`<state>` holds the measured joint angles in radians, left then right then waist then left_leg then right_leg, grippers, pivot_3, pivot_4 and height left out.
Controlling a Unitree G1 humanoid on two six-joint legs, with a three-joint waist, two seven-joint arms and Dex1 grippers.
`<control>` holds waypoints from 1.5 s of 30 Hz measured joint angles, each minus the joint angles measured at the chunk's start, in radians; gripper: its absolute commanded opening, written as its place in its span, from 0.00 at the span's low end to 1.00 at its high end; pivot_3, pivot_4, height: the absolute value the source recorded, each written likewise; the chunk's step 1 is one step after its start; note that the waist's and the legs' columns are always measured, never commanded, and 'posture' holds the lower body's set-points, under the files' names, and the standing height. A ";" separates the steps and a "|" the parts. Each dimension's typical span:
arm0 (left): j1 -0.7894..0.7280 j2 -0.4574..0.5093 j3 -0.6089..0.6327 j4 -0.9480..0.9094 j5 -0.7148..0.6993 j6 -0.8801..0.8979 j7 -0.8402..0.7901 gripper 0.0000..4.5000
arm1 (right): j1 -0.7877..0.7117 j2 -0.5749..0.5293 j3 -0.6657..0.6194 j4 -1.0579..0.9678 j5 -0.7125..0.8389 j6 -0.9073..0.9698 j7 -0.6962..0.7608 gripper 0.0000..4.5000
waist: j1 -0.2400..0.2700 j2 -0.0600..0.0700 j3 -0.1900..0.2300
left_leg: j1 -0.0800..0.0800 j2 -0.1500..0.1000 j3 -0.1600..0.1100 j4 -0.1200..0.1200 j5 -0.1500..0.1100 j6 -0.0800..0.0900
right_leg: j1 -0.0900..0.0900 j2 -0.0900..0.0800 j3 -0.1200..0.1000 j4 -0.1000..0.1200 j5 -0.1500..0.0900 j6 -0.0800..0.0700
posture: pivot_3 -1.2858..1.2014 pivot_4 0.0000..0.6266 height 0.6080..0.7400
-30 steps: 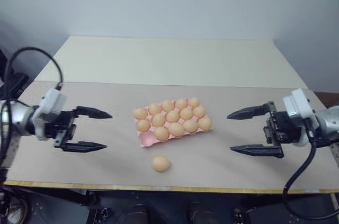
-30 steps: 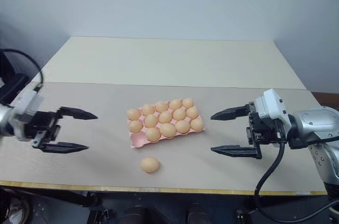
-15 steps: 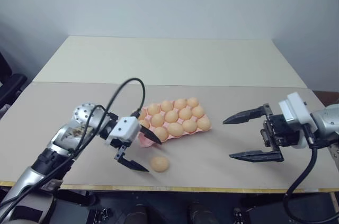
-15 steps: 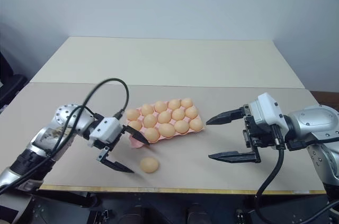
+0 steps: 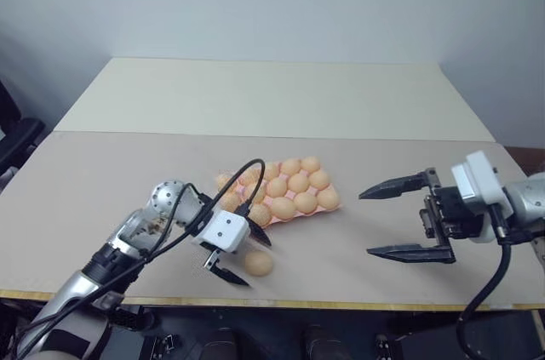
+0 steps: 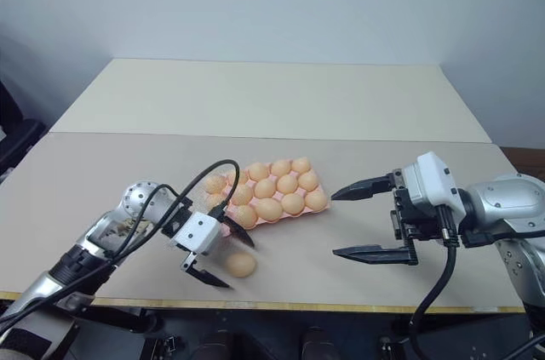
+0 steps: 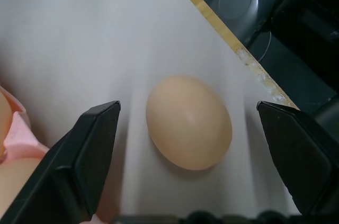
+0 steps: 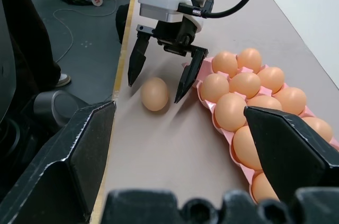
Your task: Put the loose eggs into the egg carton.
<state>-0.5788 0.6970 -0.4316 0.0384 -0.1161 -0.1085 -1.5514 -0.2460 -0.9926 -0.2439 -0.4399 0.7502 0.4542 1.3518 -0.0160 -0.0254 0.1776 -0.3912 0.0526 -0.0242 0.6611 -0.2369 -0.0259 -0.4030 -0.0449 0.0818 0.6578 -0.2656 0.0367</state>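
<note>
Lying on the bare desk (image 5: 128, 173) between the two black fingers of the left hand (image 5: 243, 258), one loose egg (image 5: 259, 263) is seen, smooth, tan-orange and oval, untouched by either finger. That hand is held wide open around the egg and nothing is gripped by it. Just beyond the hand sits the pink egg carton (image 5: 228, 225), nearly filled with matching eggs, with one corner cup nearest the hand left empty. A roll toward the desk's near edge could be caused if one finger were to meet the rounded shell before the other, and the shell could be cracked or squirted out by too hard a squeeze. Well off to the side, the right hand (image 5: 407, 222) is held open and empty above the desk.
</note>
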 measured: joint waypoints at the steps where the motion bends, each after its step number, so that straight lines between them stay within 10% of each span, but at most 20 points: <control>1: 0.002 -0.002 -0.004 0.000 0.005 -0.001 0.004 0.79 | 0.000 0.000 0.000 0.000 0.000 0.000 0.000 1.00 | 0.000 0.000 0.000 | 0.000 0.000 0.000 0.000 0.000 0.000 | 0.000 0.000 0.000 0.000 0.000 0.000 | 0.52 0.24 1.00; 7: 0.010 -0.013 -0.008 0.001 0.024 -0.026 0.011 0.39 | 0.000 0.000 0.000 0.000 0.000 0.000 -0.003 1.00 | 0.001 0.000 0.000 | 0.000 0.000 0.000 0.000 0.000 0.000 | 0.000 0.000 0.000 0.000 0.000 0.000 | 0.52 0.24 1.00; 25: 0.026 0.046 0.336 -0.022 -0.261 0.309 0.169 0.39 | -0.053 0.095 0.007 0.019 0.002 0.012 -0.169 1.00 | -0.004 0.000 0.000 | 0.000 0.000 0.000 0.000 0.000 0.000 | 0.000 0.000 0.000 0.000 0.000 0.000 | 0.52 0.24 1.00; 45: 0.064 0.049 0.256 0.089 -0.109 0.171 0.165 0.45 | -0.059 0.085 0.022 0.019 0.018 0.013 -0.163 1.00 | 0.001 0.000 0.000 | 0.000 0.000 0.000 0.000 0.000 0.000 | 0.000 0.000 0.000 0.000 0.000 0.000 | 0.52 0.24 1.00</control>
<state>-0.5143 0.7463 -0.1751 0.1276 -0.2250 0.0623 -1.3862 -0.3054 -0.9072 -0.2219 -0.4212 0.7678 0.4670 1.1887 -0.0149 -0.0253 0.1775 -0.3913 0.0527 -0.0243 0.6611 -0.2369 -0.0259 -0.4032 -0.0449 0.0816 0.6578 -0.2655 0.0367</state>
